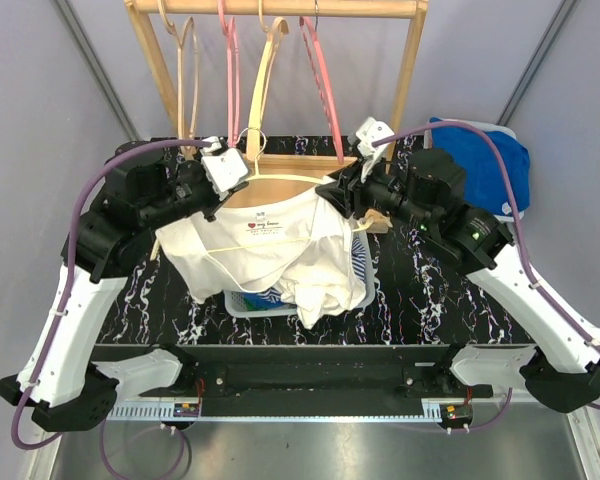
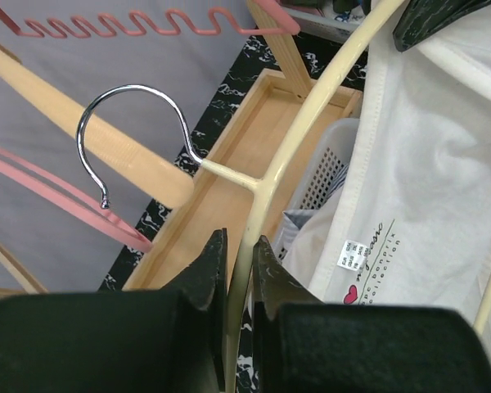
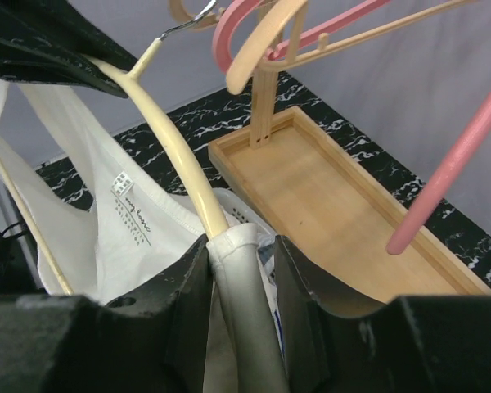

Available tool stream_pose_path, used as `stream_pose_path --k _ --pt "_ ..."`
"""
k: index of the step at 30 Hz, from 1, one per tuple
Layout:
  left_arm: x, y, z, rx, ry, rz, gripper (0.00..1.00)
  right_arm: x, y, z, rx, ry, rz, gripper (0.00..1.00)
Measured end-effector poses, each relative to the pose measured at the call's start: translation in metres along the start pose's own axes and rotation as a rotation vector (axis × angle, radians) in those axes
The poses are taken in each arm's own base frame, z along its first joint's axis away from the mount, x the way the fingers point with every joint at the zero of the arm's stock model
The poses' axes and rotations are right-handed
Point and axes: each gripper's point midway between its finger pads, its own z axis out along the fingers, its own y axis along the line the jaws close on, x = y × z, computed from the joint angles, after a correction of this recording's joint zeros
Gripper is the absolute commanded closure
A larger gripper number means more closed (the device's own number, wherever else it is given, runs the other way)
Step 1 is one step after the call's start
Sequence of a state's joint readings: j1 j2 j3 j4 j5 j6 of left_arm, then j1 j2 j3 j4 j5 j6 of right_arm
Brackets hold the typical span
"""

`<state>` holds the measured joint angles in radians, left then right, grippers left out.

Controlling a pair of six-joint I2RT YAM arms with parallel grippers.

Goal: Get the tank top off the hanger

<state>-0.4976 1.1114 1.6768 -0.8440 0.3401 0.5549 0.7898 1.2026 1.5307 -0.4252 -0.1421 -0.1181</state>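
Observation:
A cream hanger (image 1: 272, 180) with a chrome hook (image 2: 131, 92) is held off the rack, above the basket. The white tank top (image 1: 280, 245) hangs from it, its label (image 2: 353, 252) showing. My left gripper (image 2: 239, 241) is shut on the hanger's bare left arm (image 2: 311, 115), just below the hook. My right gripper (image 3: 241, 241) stands open around the right strap (image 3: 247, 278), which still wraps the hanger's right arm (image 3: 176, 155). Its left finger touches the strap and a gap shows beside the right finger. In the top view both grippers (image 1: 223, 192) (image 1: 338, 195) flank the hanger.
A wooden rack (image 1: 410, 70) behind holds pink hangers (image 1: 320, 80) and wooden hangers (image 1: 265, 70), with a wooden tray base (image 3: 335, 205). A white basket (image 1: 242, 300) of clothes sits under the tank top. Blue cloth (image 1: 490, 160) lies at the back right.

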Motion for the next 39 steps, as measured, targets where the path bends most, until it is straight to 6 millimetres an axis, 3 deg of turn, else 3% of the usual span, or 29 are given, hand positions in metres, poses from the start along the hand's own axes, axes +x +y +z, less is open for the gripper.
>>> stream_pose_path --k 4,6,7,11,16,22,25,31,39 --pt "-0.002 0.012 0.001 -0.054 0.014 0.055 1.00 -0.011 -0.009 -0.010 0.053 -0.040 0.005 0.39" --pt "0.003 0.027 -0.002 -0.130 0.052 0.086 1.00 -0.016 -0.016 -0.019 0.094 -0.058 0.010 0.26" --pt "0.007 0.038 -0.004 -0.186 0.080 0.094 1.00 -0.016 -0.015 -0.025 0.096 -0.061 0.020 0.23" --pt "0.015 0.082 -0.014 -0.398 0.146 0.101 1.00 -0.018 -0.015 -0.045 0.118 -0.071 0.034 0.25" --pt "0.018 0.097 -0.018 -0.479 0.173 0.100 1.00 -0.020 -0.020 -0.055 0.160 -0.079 0.056 0.26" --pt "0.020 0.082 -0.009 -0.405 0.164 0.077 0.99 -0.009 -0.033 -0.044 0.234 -0.063 0.099 0.24" --pt "0.023 0.057 -0.004 -0.298 0.132 0.046 0.99 0.003 -0.036 -0.032 0.254 -0.049 0.122 0.24" --pt "0.046 0.007 -0.008 -0.127 0.141 0.015 1.00 0.015 -0.038 -0.003 0.255 -0.037 0.175 0.26" --pt "0.044 0.005 -0.002 -0.103 0.141 0.105 1.00 0.025 -0.032 0.015 0.232 -0.037 0.269 0.30"
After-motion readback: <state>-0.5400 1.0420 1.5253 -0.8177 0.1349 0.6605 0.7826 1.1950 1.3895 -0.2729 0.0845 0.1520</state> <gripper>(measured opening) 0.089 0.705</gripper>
